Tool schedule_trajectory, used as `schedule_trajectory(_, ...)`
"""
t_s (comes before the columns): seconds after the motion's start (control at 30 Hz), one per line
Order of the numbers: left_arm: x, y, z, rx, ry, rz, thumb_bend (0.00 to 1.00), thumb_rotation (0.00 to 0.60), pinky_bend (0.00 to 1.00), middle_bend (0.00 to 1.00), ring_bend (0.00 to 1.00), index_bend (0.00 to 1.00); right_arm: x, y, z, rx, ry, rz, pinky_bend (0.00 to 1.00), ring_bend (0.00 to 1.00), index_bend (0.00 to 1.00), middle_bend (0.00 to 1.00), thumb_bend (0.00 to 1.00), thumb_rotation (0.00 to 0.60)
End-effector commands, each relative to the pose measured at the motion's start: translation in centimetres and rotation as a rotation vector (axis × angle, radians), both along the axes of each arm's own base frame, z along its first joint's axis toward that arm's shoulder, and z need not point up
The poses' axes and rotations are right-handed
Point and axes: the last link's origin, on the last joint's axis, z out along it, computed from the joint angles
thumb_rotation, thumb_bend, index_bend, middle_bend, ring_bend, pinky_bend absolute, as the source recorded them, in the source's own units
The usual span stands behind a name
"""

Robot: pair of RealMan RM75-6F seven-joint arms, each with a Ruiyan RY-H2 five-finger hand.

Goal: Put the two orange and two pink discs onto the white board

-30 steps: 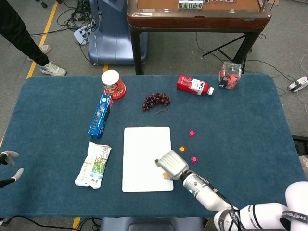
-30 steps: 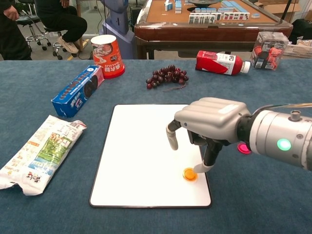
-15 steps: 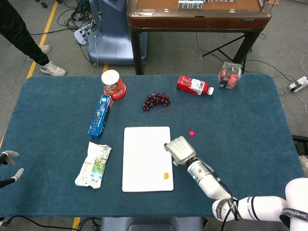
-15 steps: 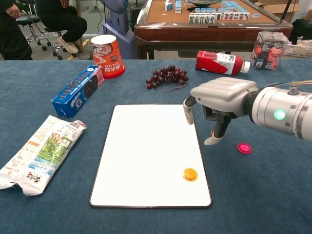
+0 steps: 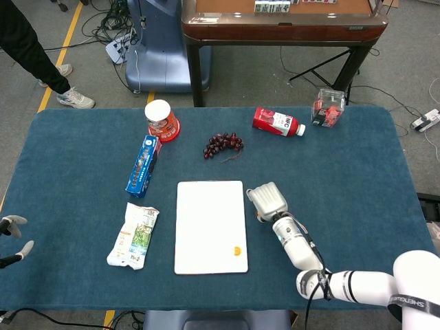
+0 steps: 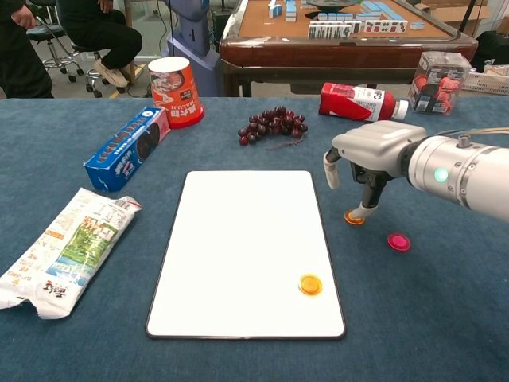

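Blue cloth covered the bench (image 5: 357, 172), and the white board (image 6: 246, 247) lay near the middle of its front edge. Just off the board's right edge the right hand (image 6: 367, 159) hung with fingers curled downward, one fingertip (image 6: 364, 211) touching the second orange disc (image 6: 352, 217); whether it pinched the disc I could not tell. One orange disc (image 6: 310, 284) already sat at the board's front right corner. A pink disc (image 6: 398, 242) lay on the cloth further right; the other pink one was hidden. The left hand (image 5: 15, 237) waited above the bench's left end, fingers apart, holding nothing. A thin, flat disc could slip from a fingertip grip, or catch on the board's raised edge if dragged.
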Motion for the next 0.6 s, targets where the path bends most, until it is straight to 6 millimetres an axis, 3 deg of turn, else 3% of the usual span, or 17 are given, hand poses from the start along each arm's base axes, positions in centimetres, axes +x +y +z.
schedule_trajectory(0.03,0.01,0.00,0.06,0.002,-0.002,0.000,0.24,0.600,0.78,0.58,0.49,0.49,-0.12,-0.03,-0.24,0.005,0.001,-0.008,1.00,1.00,0.41,1.00,0.13,0.600)
schedule_trajectory(0.6,0.07,-0.02,-0.03,-0.003,-0.002,-0.001,0.25,0.600,0.78,0.58,0.49,0.49,-0.85,0.41,-0.10,0.020,0.020,-0.036,1.00,1.00,0.41,1.00,0.14,0.600)
